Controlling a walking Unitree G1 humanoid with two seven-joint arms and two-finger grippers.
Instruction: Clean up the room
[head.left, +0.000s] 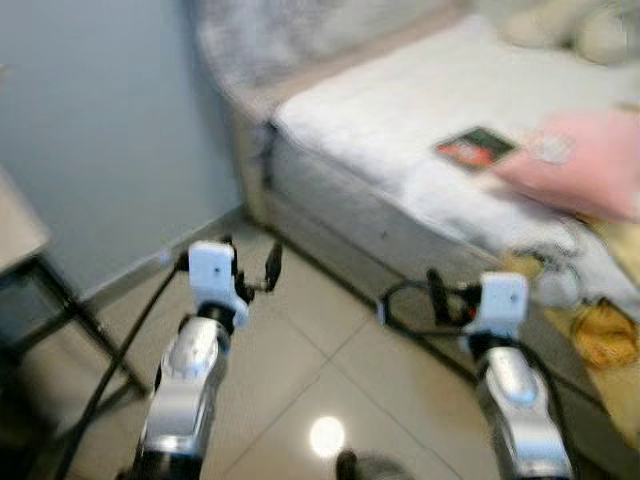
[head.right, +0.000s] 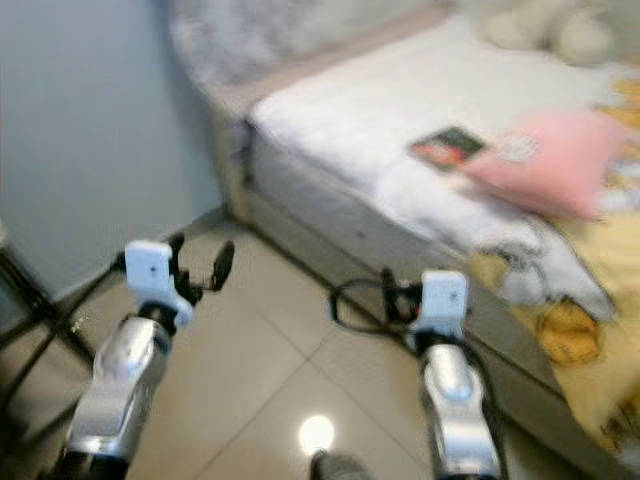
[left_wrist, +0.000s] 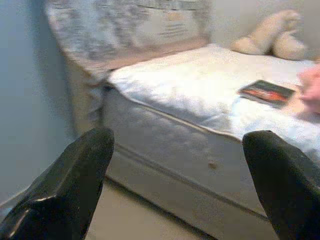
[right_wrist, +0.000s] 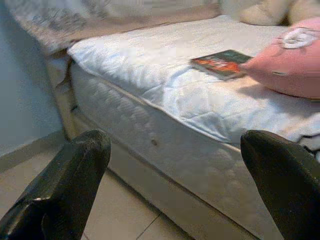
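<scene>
Both of my silver arms reach forward over the tiled floor (head.left: 300, 360), low in the head view, which is blurred. My left tool (left_wrist: 175, 175) is spread wide and grasps nothing. My right tool (right_wrist: 175, 175) is likewise spread wide and grasps nothing. Both point at a bed (right_wrist: 150, 90) with a white quilted mattress. On the mattress lies a dark book (right_wrist: 220, 62) with a red cover picture, near the bed's edge. A pink pillow (right_wrist: 292, 62) lies just beside the book. A beige soft toy (left_wrist: 272, 35) rests farther back on the bed. Yellow fabric (head.left: 605, 335) hangs at the bed's side near my right arm.
</scene>
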